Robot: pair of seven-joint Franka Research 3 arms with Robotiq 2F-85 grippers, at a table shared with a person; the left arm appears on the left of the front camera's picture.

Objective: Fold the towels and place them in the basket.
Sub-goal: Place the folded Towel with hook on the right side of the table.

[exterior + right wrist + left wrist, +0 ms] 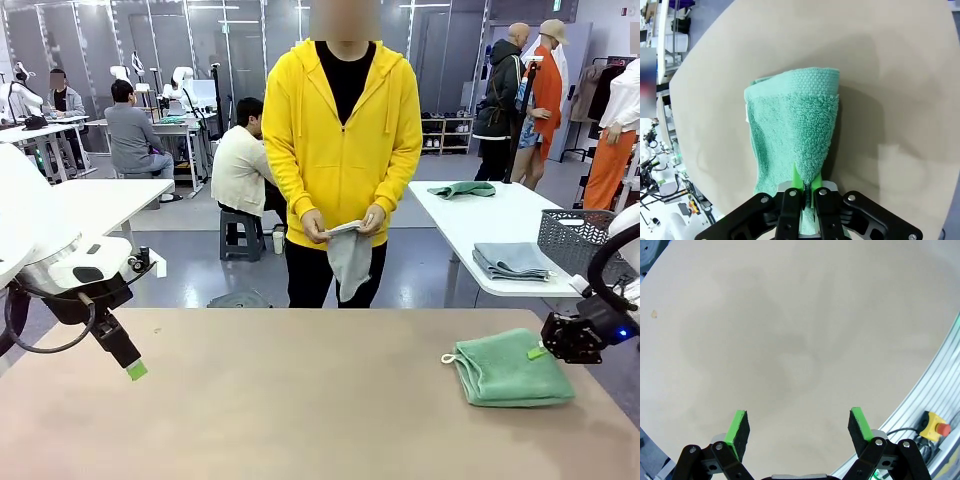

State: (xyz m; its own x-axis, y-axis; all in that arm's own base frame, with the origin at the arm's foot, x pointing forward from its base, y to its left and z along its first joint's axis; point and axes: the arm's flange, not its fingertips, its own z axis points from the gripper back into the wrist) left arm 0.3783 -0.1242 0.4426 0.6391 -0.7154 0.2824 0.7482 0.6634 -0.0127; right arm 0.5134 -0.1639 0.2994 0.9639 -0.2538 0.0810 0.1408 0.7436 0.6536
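Front view: 1 folded green terry-cloth towel (512, 367) is seen lower right, its edge pinched by the right gripper (546, 348). A dark grey mesh plastic basket (578, 240) is seen at the right edge.
Left wrist view: the left gripper (799, 427) is held spread over the bare beige table (790, 340).
Right wrist view: the pinch is confirmed, so a release onto the table is judged next.

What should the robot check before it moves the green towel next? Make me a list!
1. Right gripper shut on the edge of the green towel: ok.
2. Green towel folded and lying on the table: ok.
3. Left gripper open and holding nothing, over bare table: ok.
4. Person's hands away from the green towel: ok; they hold the pale towel at the far side.
5. Basket within reach: cannot tell; it stands on the white table behind, not on the robot's table.
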